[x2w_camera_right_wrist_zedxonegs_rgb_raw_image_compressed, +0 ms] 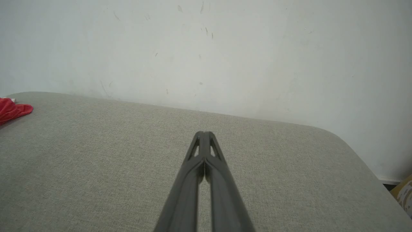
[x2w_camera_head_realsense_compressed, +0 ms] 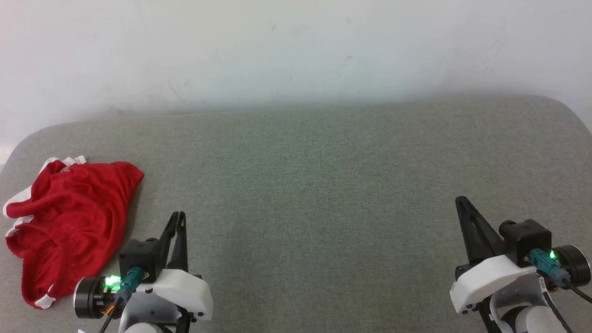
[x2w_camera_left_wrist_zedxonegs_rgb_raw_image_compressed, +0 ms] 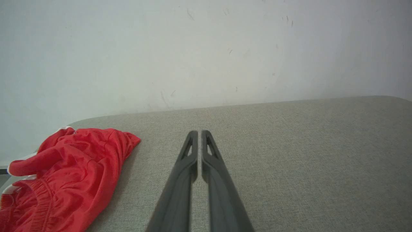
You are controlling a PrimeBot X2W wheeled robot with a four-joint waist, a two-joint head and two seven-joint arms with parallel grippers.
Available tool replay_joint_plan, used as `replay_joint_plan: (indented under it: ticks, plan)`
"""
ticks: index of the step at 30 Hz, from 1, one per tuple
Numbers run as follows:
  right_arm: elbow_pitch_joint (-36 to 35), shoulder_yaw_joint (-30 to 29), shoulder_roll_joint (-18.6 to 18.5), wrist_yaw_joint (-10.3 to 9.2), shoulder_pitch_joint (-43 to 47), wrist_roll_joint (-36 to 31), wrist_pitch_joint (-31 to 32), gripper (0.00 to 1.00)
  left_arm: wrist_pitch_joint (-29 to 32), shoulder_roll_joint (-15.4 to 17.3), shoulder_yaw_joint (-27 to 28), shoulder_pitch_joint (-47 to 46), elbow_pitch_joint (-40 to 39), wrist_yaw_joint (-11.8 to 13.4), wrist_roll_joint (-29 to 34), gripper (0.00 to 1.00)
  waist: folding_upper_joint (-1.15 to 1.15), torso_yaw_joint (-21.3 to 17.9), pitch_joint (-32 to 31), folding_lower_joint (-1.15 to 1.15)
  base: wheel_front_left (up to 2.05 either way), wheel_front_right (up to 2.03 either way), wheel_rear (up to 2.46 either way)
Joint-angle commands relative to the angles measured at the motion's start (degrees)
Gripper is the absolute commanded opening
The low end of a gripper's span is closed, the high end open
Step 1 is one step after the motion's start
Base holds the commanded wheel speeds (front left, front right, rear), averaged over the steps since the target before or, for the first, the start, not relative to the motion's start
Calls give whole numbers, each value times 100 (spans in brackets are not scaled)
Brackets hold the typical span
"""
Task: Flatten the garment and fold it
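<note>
The garment (x2w_camera_head_realsense_compressed: 69, 222) lies crumpled in a loose heap at the bench's (x2w_camera_head_realsense_compressed: 323, 185) left edge, near its far rounded corner. It is thin red fabric, creased, with white trim. The left wrist view adds a gathered elastic band (x2w_camera_left_wrist_zedxonegs_rgb_raw_image_compressed: 35, 193); the right wrist view catches a red tip (x2w_camera_right_wrist_zedxonegs_rgb_raw_image_compressed: 13, 111). The bench cover is a coarse grey weave. The left gripper (x2w_camera_head_realsense_compressed: 178, 215) sits just beside the heap, slim dark fingers pressed together on nothing. The right gripper (x2w_camera_head_realsense_compressed: 460, 201), near the right edge, is likewise pressed together — well apart from the cloth.

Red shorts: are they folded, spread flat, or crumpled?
Crumpled: the red shorts lie bunched and creased, fabric heaped over itself, neither flat nor neatly folded.
</note>
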Motion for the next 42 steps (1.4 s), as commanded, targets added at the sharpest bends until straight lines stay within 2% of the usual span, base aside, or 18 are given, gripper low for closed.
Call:
replay_joint_plan:
  ticks: [1,23,42]
  plan:
    - [4,-3,-1,0,0,1,-3,100,-3,1,-2,-1,1,2,0,100,0,0,0,0,0,0,0]
    - [-101,-187,2,-2,-6,186,-243,100,-244,31,-200,-124,-50,296,25,100,0,77,47,0,0,0,0]
    - [-182,-203,6,-4,-12,233,-470,100,-471,136,-344,-235,-130,666,-8,100,0,674,166,0,0,0,0]
